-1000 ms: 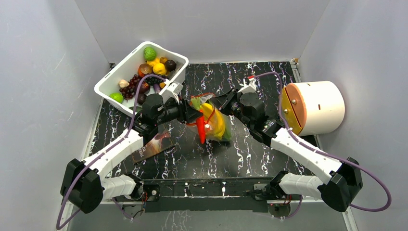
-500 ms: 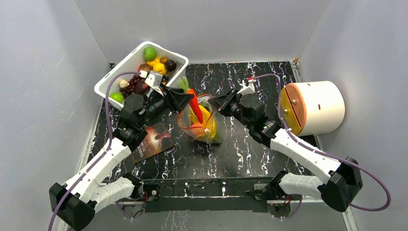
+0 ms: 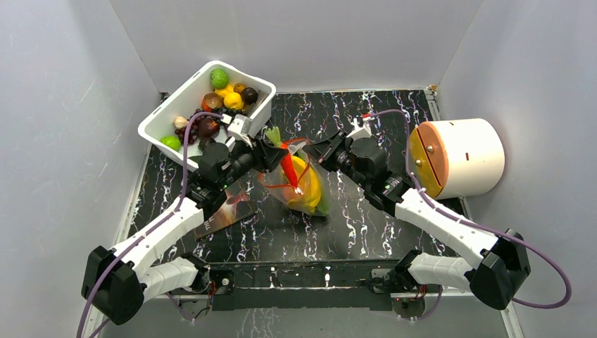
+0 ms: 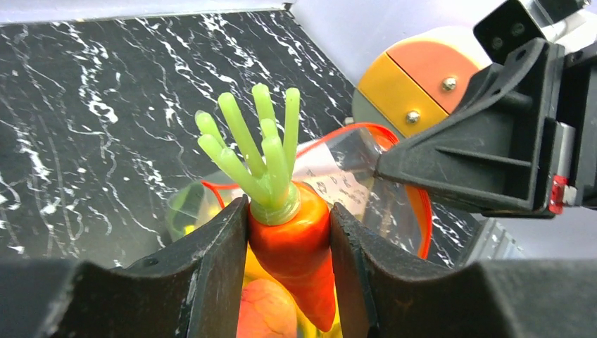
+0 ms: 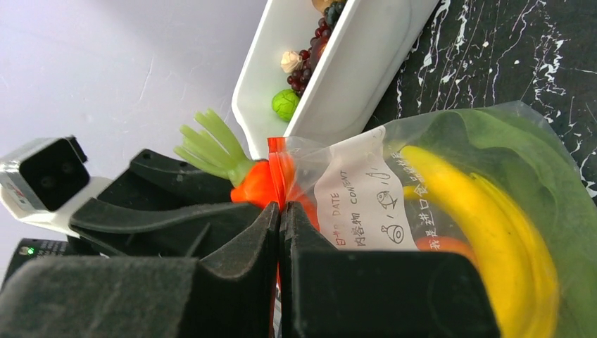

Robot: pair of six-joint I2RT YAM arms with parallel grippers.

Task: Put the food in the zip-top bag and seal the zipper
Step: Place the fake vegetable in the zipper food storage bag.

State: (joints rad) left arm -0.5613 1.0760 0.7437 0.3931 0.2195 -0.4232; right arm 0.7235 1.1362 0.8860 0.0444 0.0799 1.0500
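Observation:
My left gripper [image 3: 271,153] is shut on the orange carrot [image 4: 292,239], gripping it just below its green top, tip pointing down over the mouth of the zip-top bag [image 3: 313,197]. The carrot [image 3: 287,163] hangs at the mouth's left side. My right gripper [image 3: 315,150] is shut on the bag's rim, its fingertips [image 5: 280,211] pinching the red-orange zipper [image 5: 277,165] and holding the mouth up. The zipper [image 4: 422,211] curves wide open. Inside the bag [image 5: 450,141] lie a yellow banana bunch [image 5: 486,218], a green leafy vegetable [image 5: 542,162] and a round reddish fruit [image 4: 264,317].
A white tub [image 3: 156,121] with several more toy fruits stands at the back left. A dark booklet [image 3: 227,215] lies under the left arm. A white cylinder with an orange face [image 3: 461,156] sits at the right, against the wall.
My left gripper swung the carrot up and back to the left, then came a little right again toward the bag mouth. The right gripper kept its pinch, and the bag shifted slightly.

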